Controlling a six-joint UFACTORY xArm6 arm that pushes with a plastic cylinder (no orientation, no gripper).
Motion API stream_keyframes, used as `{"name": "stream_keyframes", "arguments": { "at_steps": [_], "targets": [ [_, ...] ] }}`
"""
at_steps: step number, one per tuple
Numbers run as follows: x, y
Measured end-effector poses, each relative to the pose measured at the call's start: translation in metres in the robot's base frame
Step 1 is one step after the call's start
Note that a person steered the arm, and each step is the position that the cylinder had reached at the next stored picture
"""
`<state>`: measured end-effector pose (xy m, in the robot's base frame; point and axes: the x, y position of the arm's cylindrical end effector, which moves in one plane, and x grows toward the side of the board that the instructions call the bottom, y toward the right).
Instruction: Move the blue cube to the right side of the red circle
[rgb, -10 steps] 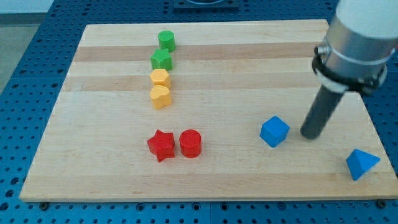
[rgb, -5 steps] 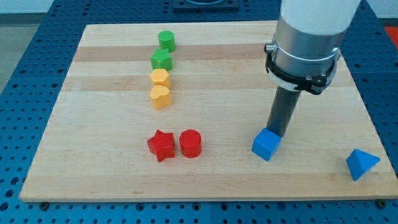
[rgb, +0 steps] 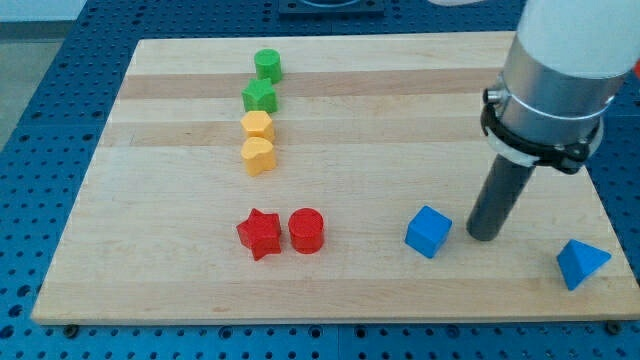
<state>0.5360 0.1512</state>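
The blue cube (rgb: 428, 231) lies on the wooden board, right of centre near the view's bottom. The red circle (rgb: 306, 230) stands well to its left, with a wide gap between them. A red star (rgb: 260, 234) sits just left of the red circle. My tip (rgb: 483, 237) rests on the board just right of the blue cube, a small gap apart from it.
A blue triangular block (rgb: 580, 263) lies near the board's bottom right corner. A column of blocks stands at upper left: green cylinder (rgb: 267, 66), green star (rgb: 259, 97), yellow hexagon (rgb: 257, 125), yellow heart (rgb: 257, 155). The board's bottom edge (rgb: 320, 318) is close below.
My tip swung left behind the blue cube, nudging it slightly left and down, then moved back to the cube's right side. The other blocks have not moved.
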Motion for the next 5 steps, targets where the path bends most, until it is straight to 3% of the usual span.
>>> {"name": "stream_keyframes", "arguments": {
  "at_steps": [5],
  "targets": [
    [0.000, -0.073]
  ]
}}
